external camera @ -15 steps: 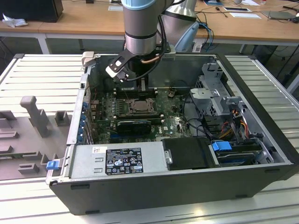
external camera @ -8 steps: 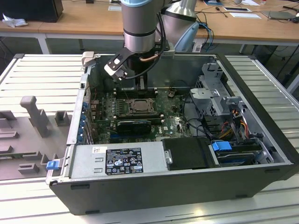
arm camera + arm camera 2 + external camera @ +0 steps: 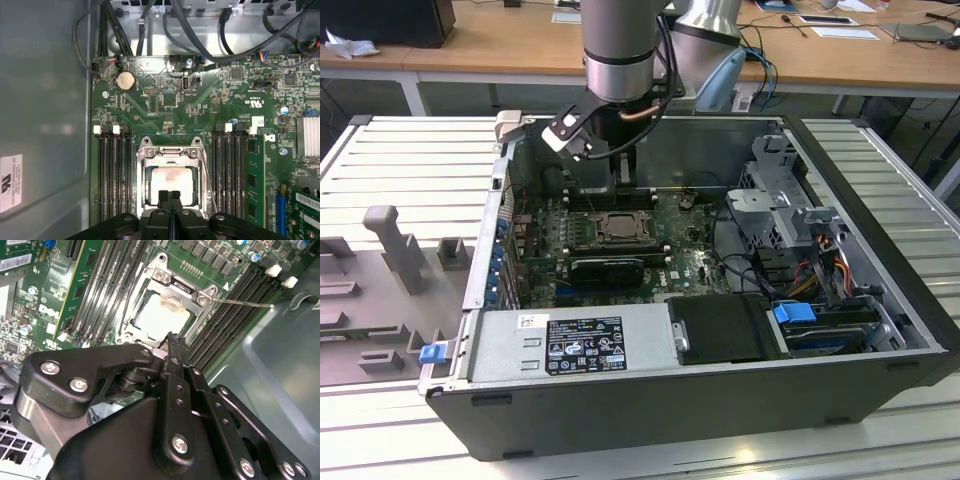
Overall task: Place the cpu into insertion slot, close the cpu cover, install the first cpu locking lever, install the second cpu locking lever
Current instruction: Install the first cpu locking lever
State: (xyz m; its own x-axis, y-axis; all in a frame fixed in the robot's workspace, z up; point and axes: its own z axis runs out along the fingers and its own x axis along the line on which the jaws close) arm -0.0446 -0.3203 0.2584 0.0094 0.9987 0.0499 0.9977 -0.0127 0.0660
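1. Presently the gripper [image 3: 169, 194] is clenched on nothing, its tip at the edge of the cover [image 3: 172, 154].
2. The cover lies down over the cpu [image 3: 172, 181]. The cpu sits flat and face-up in the slot [image 3: 141, 150]. It is square, so it has no long axis; its edges run parallel to the memory slots [image 3: 115, 175].
3. A lever [image 3: 245, 302] juts out sideways, apparently unlatched.
4. Risk: the narrow tip could slip off the thin metal and scrape the cpu face or the board. An unlatched cover could lift.
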